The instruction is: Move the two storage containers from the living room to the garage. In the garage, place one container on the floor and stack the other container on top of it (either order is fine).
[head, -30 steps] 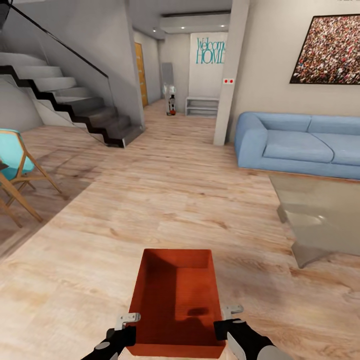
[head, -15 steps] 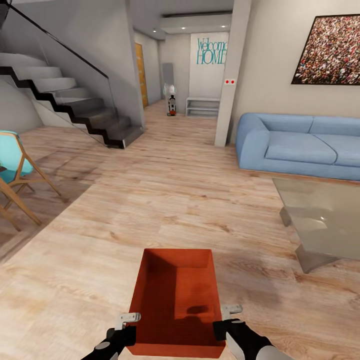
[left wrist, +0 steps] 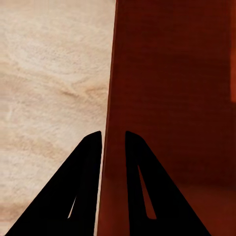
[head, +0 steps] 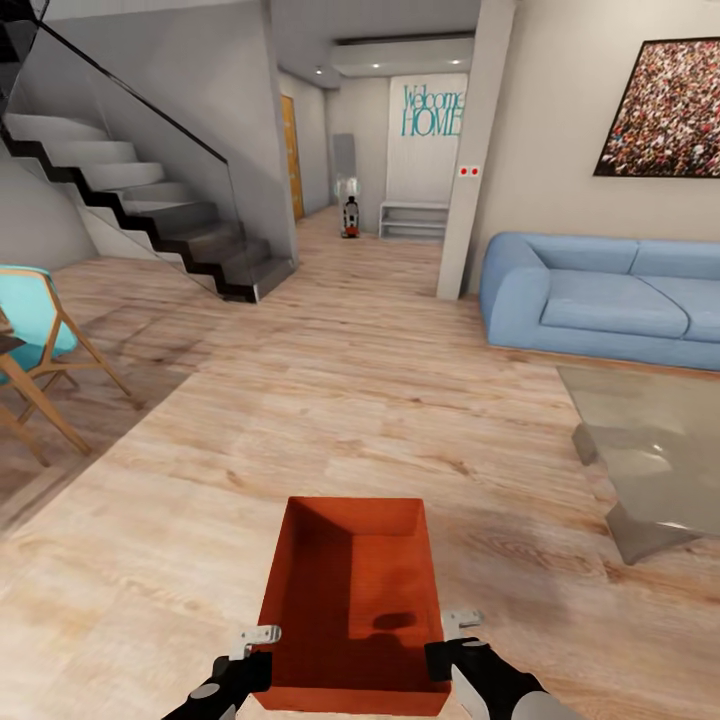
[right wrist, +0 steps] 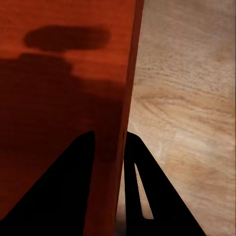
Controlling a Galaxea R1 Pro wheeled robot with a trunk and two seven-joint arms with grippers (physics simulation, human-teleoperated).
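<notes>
One storage container [head: 350, 600], a red-orange open-topped bin, hangs low in front of me over light wood planks. My left gripper [head: 258, 652] is shut on its left wall near the close corner. My right gripper [head: 450, 640] is shut on the right wall. In the left wrist view the black fingers [left wrist: 91, 147] straddle the container's wall [left wrist: 172, 98], with my left gripper [left wrist: 113, 135] clamped on it. The right wrist view shows the same grip: right gripper [right wrist: 109, 135] on the container's wall [right wrist: 64, 98]. The bin is empty. The garage is out of view.
A staircase [head: 170, 215] rises at the left and a teal chair [head: 35, 340] stands at the left edge. At the right are a blue sofa [head: 600, 300] and a glass coffee table [head: 650, 440]. A pillar [head: 475, 150] flanks a hallway with an orange door [head: 291, 155].
The whole view has shifted: the camera has moved forward and turned slightly, so the sofa, table and stairs slid. The container stays held the same way in both grippers.
</notes>
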